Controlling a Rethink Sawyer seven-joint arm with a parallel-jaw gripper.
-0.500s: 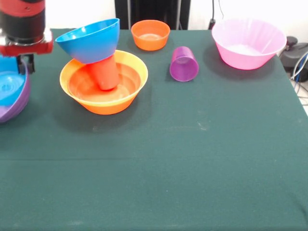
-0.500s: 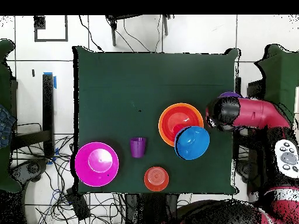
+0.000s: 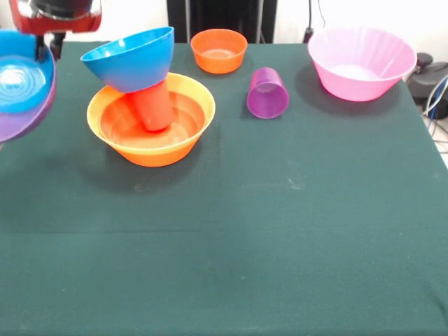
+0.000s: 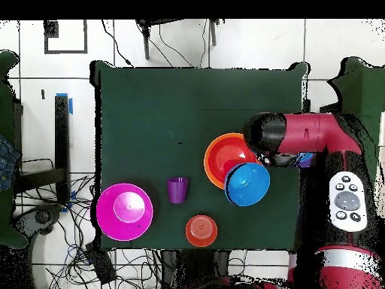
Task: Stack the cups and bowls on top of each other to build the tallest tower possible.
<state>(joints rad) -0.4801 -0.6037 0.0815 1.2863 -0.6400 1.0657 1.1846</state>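
Note:
The tower stands at the back left: a large orange bowl (image 3: 151,143) with a red-orange lining, a red cup (image 3: 153,106) leaning inside it, and a large blue bowl (image 3: 130,57) tilted on top. My gripper (image 3: 50,46) is at the far left, above table height. It is shut on the rim of a purple bowl (image 3: 15,124) that has a small blue bowl (image 3: 19,82) nested in it. In the overhead view the arm (image 4: 308,135) covers that pair beside the orange bowl (image 4: 222,155). A purple cup (image 3: 267,93) lies on its side. The light blue cup does not show.
A small orange bowl (image 3: 218,50) stands at the back centre and a large pink bowl (image 3: 361,63) at the back right. They also show in the overhead view, as the pink bowl (image 4: 124,211) and the small orange bowl (image 4: 201,230). Cables lie beyond the right table edge.
My gripper has risen, lifting the purple bowl with the blue bowl in it off the table. In the overhead view the arm has swung over toward the tower.

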